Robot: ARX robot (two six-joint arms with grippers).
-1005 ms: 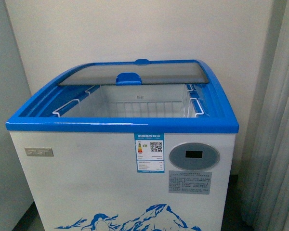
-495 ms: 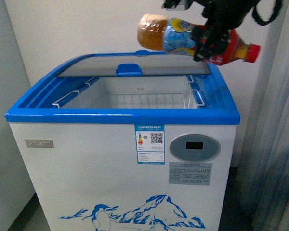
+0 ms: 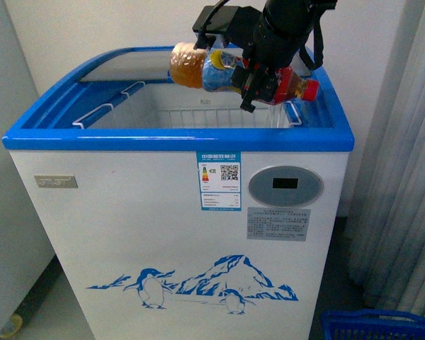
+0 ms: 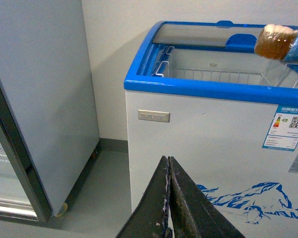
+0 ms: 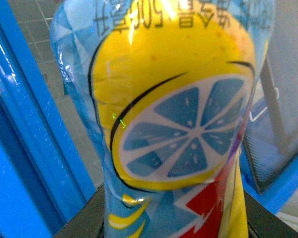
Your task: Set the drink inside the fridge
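Observation:
The fridge (image 3: 177, 138) is a white chest cooler with a blue rim and a penguin picture. Its glass lid (image 3: 124, 64) is slid back, leaving the top uncovered. My right gripper (image 3: 258, 78) is shut on the drink bottle (image 3: 195, 67), holding it sideways just above the opening's right rear part, red cap (image 3: 308, 90) pointing right. In the right wrist view the bottle's lemon label (image 5: 179, 124) fills the picture, gripped by the right gripper (image 5: 174, 218). My left gripper (image 4: 168, 166) is shut and empty, low in front of the fridge (image 4: 188, 89); the bottle's amber end (image 4: 273, 42) shows above the fridge.
White wire baskets (image 3: 198, 117) hang inside the fridge. A tall grey cabinet (image 4: 39, 99) stands to the fridge's left. A grey curtain (image 3: 404, 177) hangs at right, and a blue crate (image 3: 375, 326) sits on the floor below it.
The right arm came into view with the bottle from the upper right and has lowered it over the fridge opening. The view has tilted down and shows more of the fridge front.

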